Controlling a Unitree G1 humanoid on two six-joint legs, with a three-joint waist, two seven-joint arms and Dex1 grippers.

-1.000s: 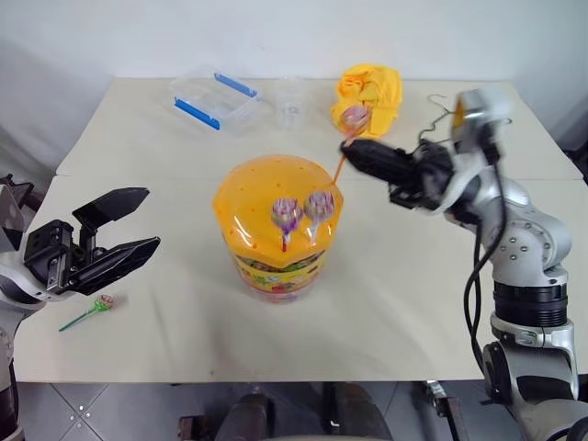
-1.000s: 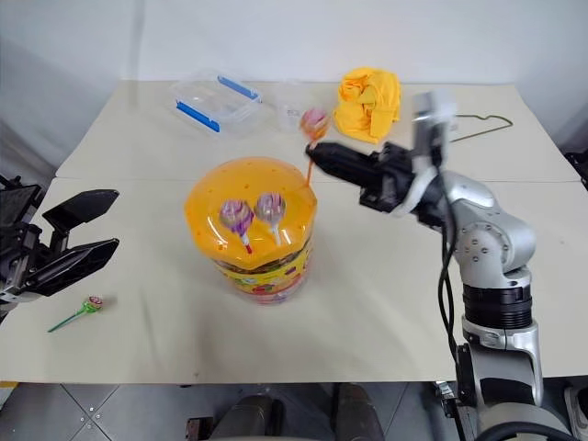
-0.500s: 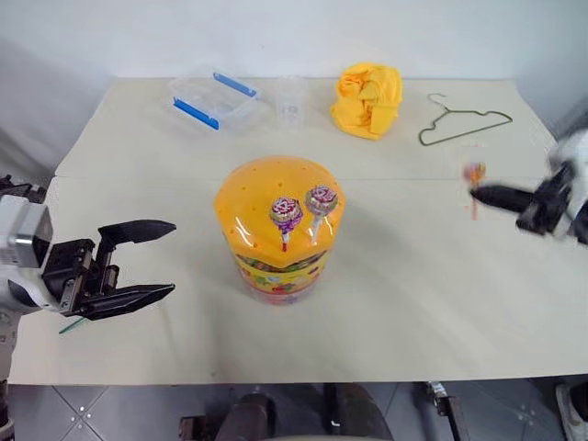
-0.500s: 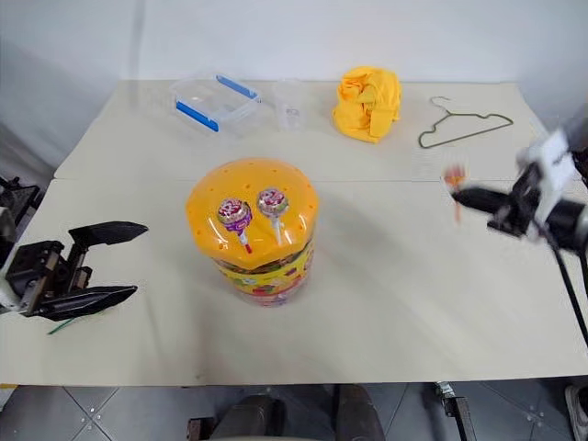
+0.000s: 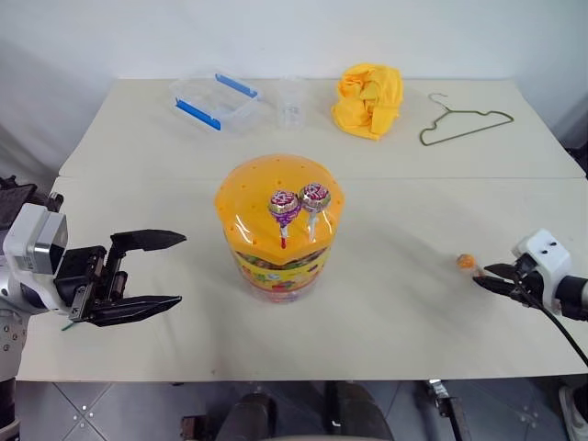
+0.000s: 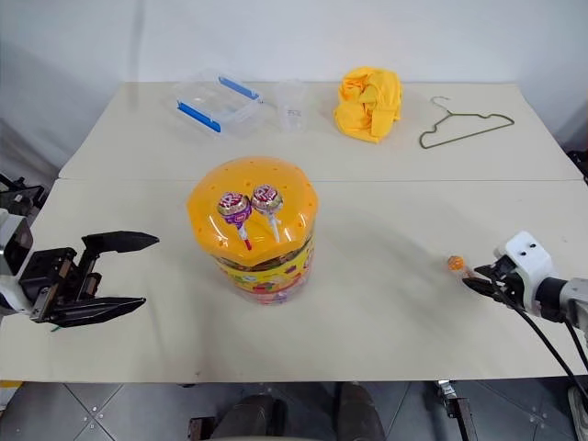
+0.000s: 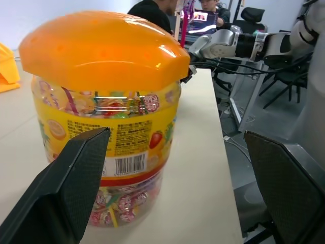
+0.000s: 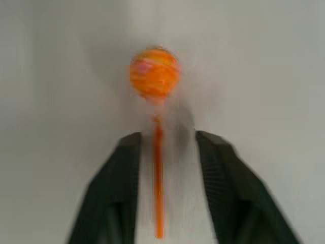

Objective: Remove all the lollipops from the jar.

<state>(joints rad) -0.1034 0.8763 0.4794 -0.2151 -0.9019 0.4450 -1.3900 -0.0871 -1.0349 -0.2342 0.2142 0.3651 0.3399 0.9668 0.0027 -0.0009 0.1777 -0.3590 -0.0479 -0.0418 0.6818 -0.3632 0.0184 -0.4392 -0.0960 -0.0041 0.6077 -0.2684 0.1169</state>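
progress check, lollipop removal. jar (image 5: 278, 230) stands mid-table (image 5: 395, 276), upright, domed orange lid (image 5: 276, 197) on. two pink/purple lollipops (image 5: 299, 202) stand stuck in holes on the lid's near face, heads up, side by side and almost touching; one has a red stick, the other a pale one. these two are what is left.

right gripper (image 5: 488, 278) is low at the table's right side, well apart from the jar. in the right wrist view its fingers (image 8: 117, 188) are parted, with the orange stick of one lollipop (image 8: 154, 72) lying in the gap, touching neither side as far as i can tell. judgement: this one is being released or just let go; it counts as out of the jar.

left gripper (image 5: 147, 271) hovers level at the jar's left, fingers spread wide, nothing between them. a bit of green stick (image 5: 66, 323) peeks out beneath it on the table; the head is hidden, so i cannot confirm it is a lollipop.

count: jar 1; lollipops on lid 2; lollipop at right gripper 1; possible green one 1, unconfirmed. roughly half done.

other items at far edge: clear box with blue clips (image 5: 213, 98) 1, small clear cup (image 5: 290, 103) 1, yellow cloth (image 5: 368, 99) 1, wire hanger (image 5: 462, 122) 1.
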